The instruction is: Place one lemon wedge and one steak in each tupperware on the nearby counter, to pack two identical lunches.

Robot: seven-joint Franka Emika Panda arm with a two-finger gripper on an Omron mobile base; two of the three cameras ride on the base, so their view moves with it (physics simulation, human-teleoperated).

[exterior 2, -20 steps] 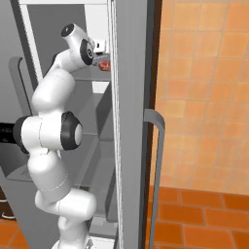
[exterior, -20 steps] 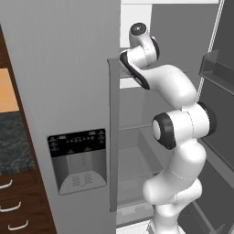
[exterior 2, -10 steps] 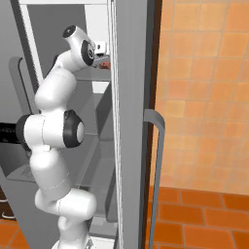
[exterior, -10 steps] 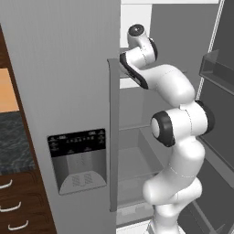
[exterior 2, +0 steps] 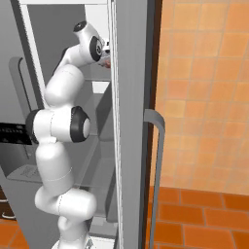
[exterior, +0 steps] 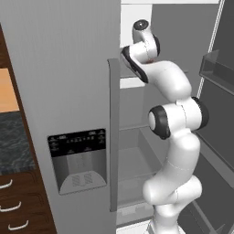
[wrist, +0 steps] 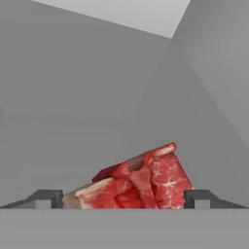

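Steak (wrist: pixel 141 182) between gripper (wrist: pixel 124 198) fingertips (fridge walls around)

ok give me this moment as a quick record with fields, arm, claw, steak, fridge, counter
arm: reaches up into the open fridge, hand at an upper shelf
claw: open, one tip on each side of the steak, not closed on it
steak: raw red piece lying on the grey shelf, right in front of the claw
fridge doors: right one swung open; left one shut, with a dispenser panel
counter: black marbled top to the left of the fridge, brown drawers below
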